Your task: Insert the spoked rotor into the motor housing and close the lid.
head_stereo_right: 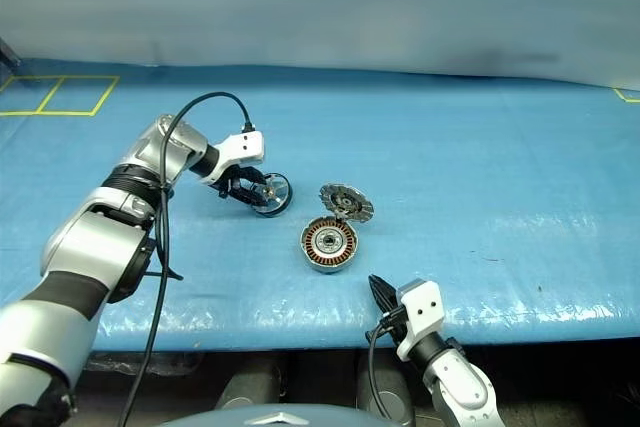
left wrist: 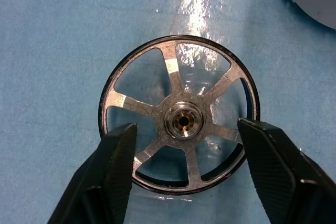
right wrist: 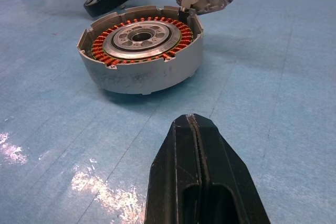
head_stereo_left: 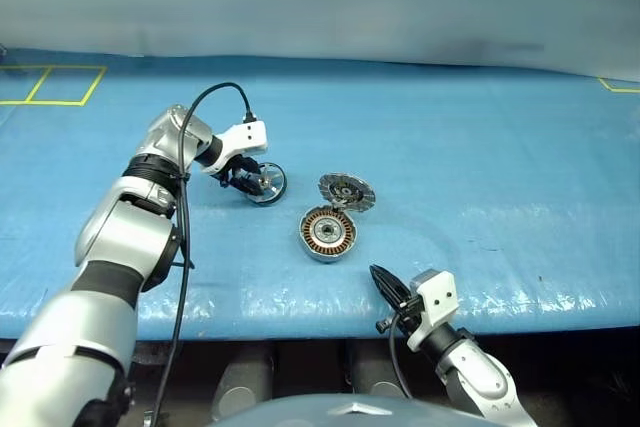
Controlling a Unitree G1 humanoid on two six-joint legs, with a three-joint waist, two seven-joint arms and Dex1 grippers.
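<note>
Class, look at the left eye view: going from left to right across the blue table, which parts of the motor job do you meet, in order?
Left hand → spoked wheel → open motor cup with copper windings → right hand. The raised lid overlaps the cup's place in the order, so it is left out.

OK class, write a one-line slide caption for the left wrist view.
Left gripper straddling the spoked rotor on the blue mat.
</note>
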